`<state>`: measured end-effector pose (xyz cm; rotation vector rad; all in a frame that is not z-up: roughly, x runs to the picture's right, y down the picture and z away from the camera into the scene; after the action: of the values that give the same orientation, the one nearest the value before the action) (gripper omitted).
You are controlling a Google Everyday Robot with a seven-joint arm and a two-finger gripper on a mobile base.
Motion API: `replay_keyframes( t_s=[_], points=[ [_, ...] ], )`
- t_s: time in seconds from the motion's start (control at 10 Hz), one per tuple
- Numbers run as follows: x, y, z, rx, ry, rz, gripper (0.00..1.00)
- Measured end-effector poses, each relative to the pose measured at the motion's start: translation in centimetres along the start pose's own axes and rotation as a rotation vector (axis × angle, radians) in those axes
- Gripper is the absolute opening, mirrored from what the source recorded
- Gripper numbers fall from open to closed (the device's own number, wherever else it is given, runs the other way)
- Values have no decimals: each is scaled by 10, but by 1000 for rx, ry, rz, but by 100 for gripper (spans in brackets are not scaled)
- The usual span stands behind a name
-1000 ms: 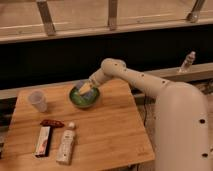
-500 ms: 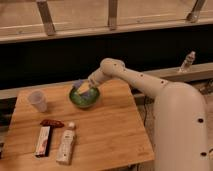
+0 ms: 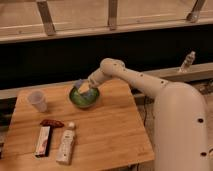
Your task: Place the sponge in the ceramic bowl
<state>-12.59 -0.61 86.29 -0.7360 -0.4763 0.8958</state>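
High over-shoulder view, jaws over bowl (image 3: 84, 103)

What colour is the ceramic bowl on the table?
Green ceramic bowl, darker rim; the camera view shows it. The gripper is right above it, at the sponge.

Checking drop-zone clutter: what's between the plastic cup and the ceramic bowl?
Nothing: bare tabletop between plastic cup and ceramic bowl, camera view. The gripper is over the bowl, at the sponge.
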Motion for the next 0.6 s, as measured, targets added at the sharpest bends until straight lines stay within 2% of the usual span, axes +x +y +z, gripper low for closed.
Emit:
replay_keyframes(
  t_s=[0.2,0.6],
  points=[
    [0,0,0,0,0,0,80],
    [0,0,0,0,0,1,80]
  ],
)
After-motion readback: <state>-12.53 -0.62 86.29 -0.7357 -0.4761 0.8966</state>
